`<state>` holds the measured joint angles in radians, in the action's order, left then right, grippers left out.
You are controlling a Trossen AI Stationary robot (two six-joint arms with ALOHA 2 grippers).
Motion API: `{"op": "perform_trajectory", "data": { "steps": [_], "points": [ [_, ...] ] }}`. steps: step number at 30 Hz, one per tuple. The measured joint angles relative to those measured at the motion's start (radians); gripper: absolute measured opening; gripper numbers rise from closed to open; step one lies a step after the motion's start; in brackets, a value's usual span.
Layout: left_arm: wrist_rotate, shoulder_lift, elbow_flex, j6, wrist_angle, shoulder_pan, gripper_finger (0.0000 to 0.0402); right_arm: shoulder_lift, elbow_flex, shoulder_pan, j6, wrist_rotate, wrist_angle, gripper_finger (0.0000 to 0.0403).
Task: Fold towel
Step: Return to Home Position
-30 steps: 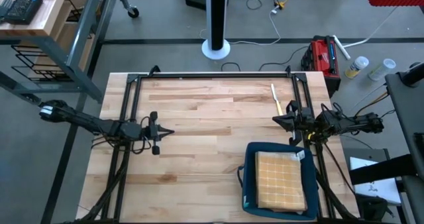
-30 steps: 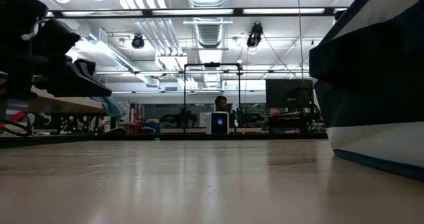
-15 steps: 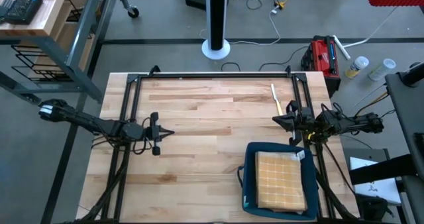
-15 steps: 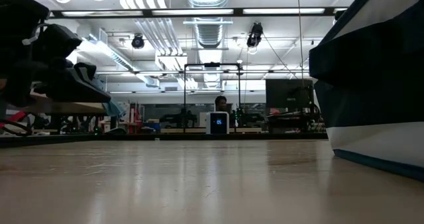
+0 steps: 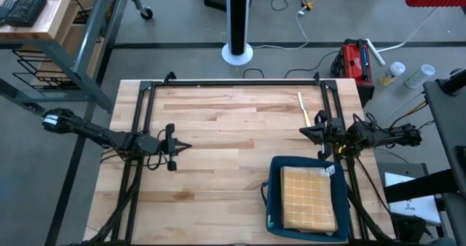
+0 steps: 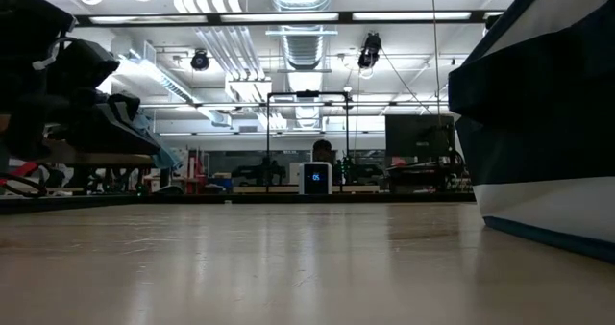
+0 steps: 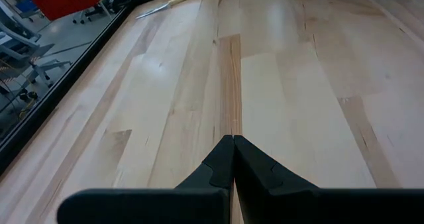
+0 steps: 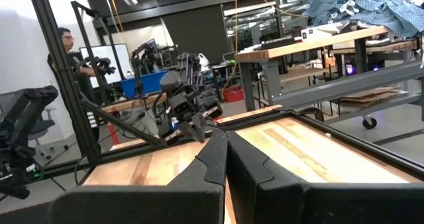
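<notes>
Lying folded in the blue bin point(image 5: 274, 195), the yellow towel point(image 5: 309, 199) looks done; left gripper point(image 5: 178, 145), well apart from that bin, and right gripper point(image 5: 306, 133), near it, are pressed together, empty.

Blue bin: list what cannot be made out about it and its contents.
High view: whatever lies under the yellow towel in the bin is covered by that towel.
Low view: the bin's wall blocks its contents; the right edge cuts it off.
Left wrist view: only a corner shows, cut by the top edge.
</notes>
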<state>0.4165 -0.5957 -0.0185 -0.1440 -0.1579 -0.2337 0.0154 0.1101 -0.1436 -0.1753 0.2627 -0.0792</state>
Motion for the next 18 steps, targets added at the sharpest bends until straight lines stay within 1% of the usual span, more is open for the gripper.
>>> {"op": "perform_trajectory", "data": {
  "steps": [18],
  "points": [
    [0.000, -0.025, 0.000, 0.000, -0.006, 0.000, 0.0000, 0.000, 0.000, 0.000, 0.000, 0.000, 0.000, 0.0000]
  ]
}}
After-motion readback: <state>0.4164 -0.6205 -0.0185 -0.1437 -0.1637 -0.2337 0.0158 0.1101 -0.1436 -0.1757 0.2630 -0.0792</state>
